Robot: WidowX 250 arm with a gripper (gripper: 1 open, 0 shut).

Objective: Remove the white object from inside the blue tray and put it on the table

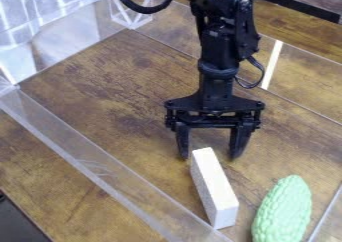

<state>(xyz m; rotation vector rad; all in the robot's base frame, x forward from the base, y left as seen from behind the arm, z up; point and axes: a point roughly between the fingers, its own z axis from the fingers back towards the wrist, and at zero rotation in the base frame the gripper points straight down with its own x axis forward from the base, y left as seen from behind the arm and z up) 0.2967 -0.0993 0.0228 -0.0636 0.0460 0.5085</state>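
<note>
One white object (214, 187) lies flat on the table (120, 86) in the lower middle of the frame, inside the clear walls and beside the green bumpy lump (283, 210). No blue tray is visible to me. My gripper (213, 146) hangs just above the block's upper end, fingers spread wide, holding nothing; I judge this spread suits a straddling grasp.
</note>
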